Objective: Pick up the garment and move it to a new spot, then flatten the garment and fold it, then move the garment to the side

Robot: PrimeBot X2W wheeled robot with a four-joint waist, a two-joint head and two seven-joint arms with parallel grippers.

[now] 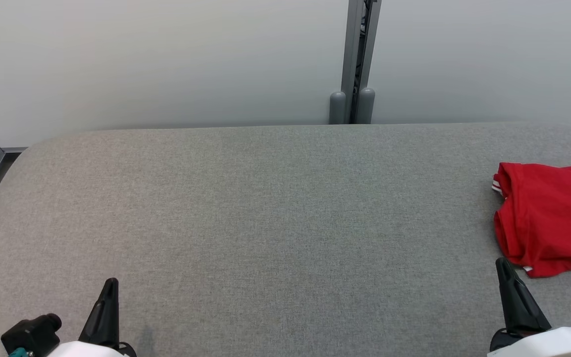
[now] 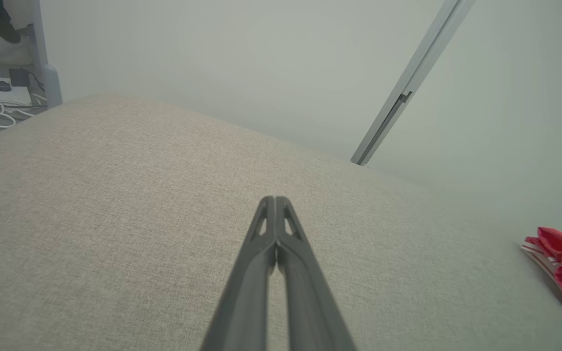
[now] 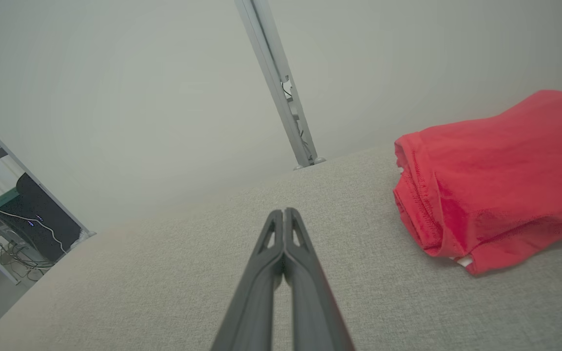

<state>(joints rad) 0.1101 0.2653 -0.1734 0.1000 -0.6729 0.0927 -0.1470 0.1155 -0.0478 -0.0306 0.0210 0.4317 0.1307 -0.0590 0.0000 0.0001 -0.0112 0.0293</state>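
The red garment lies as a loosely folded bundle at the right side of the counter, just beyond the right gripper. That and the left gripper are both closed on nothing. The cloth looks light, soft and limp, and would likely sag and unfold when lifted. Pinching the thick hemmed fold nearest the right gripper, through all layers, seems best.
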